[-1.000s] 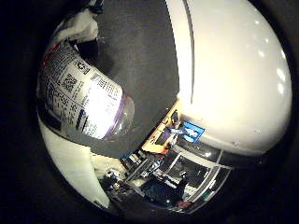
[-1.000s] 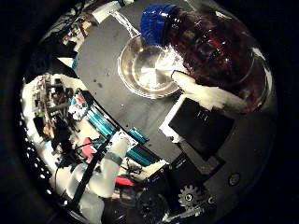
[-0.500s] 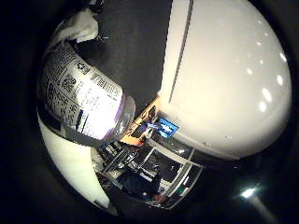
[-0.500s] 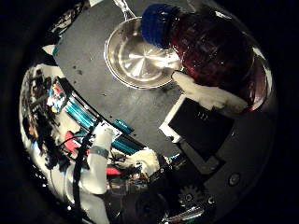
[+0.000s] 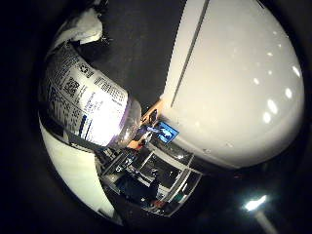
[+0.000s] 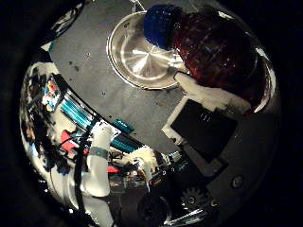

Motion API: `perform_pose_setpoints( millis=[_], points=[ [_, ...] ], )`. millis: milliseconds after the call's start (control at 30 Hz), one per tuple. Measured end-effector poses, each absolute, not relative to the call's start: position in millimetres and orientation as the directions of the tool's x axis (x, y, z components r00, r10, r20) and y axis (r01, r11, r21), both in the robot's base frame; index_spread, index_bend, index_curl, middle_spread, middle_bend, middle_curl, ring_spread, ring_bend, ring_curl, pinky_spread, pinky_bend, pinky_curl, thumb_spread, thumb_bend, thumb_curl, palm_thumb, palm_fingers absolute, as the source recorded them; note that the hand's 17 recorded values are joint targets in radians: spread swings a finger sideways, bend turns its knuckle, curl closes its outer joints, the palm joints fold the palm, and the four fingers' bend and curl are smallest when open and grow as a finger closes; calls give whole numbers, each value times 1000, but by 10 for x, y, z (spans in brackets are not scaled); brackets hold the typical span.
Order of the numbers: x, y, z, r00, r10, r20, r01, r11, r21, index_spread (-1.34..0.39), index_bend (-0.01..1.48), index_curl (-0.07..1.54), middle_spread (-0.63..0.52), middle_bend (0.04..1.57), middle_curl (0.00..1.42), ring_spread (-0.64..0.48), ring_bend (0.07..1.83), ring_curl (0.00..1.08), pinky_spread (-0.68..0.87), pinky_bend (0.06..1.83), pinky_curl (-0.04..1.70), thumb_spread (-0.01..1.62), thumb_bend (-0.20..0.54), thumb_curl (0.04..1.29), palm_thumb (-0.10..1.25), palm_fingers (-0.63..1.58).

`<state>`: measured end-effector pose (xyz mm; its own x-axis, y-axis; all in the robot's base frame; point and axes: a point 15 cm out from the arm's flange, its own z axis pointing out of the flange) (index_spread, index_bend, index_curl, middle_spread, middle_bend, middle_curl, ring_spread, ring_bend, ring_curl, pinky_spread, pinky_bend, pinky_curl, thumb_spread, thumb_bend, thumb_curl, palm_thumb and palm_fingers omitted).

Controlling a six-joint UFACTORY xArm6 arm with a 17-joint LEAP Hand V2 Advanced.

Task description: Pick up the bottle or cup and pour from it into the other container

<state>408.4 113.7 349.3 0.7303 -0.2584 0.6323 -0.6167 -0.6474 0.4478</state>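
Observation:
In the right thumb side palm view, my hand is shut on a clear plastic bottle of dark red liquid with a blue cap. A white finger lies across the bottle's body. The bottle is tilted, and its cap sits over the rim of a shiny metal bowl that stands on the dark table. In the right little finger side palm view, the bottle's printed label fills the space close to the palm, with a white fingertip at its far end.
Beyond the table's edge lie teal and orange equipment and cluttered shelves. A large white curved surface stands beside the dark table in the right little finger side palm view.
The whole picture has shifted in both views, so the hand has moved with the bottle. The bowl now lies further under the bottle's cap. The grip looks the same.

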Motion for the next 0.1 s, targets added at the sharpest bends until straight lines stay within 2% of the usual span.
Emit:
perform_pose_setpoints(
  millis=[100],
  points=[
    [4074,1146,3513,730,-265,630,-617,-653,439,-195,1193,790,-112,1372,753,-243,1278,866,-210,1328,890,516,-19,974,1067,1126]
  ],
)
